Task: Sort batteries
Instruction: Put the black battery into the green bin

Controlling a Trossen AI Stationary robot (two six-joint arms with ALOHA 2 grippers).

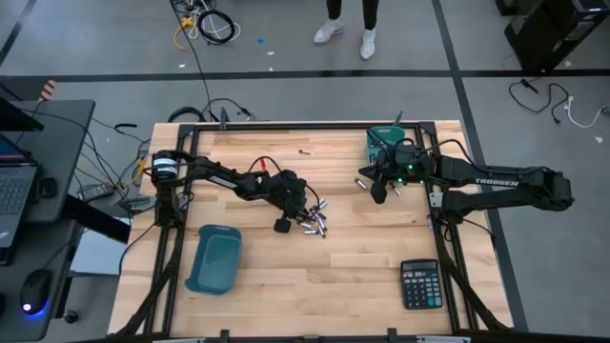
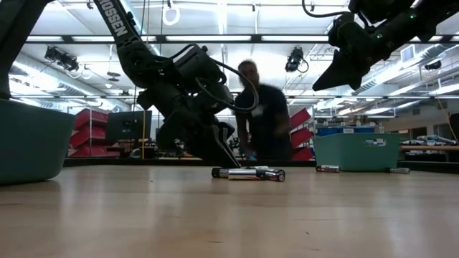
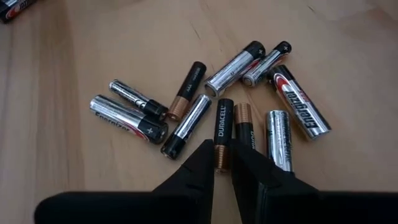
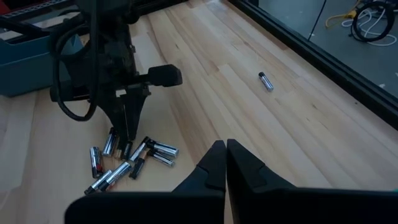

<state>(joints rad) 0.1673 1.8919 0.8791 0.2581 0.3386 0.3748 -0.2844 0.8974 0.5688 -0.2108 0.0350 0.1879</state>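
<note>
Sorting looks barely begun: the left tool [image 3: 222, 163] pinches one Duracell battery [image 3: 222, 134] among the bench pile [image 1: 313, 221], near six o'clock of the stray cell [image 1: 305, 151], while the right tool [image 1: 379, 191] hovers closed and, apparently, empty.

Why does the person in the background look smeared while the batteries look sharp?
In the low view the person is blurred and the table's near edge is soft. In the left wrist view the batteries are crisp enough to read labels, with bright glare on the silver ones; the left gripper is a dark silhouette.
</note>
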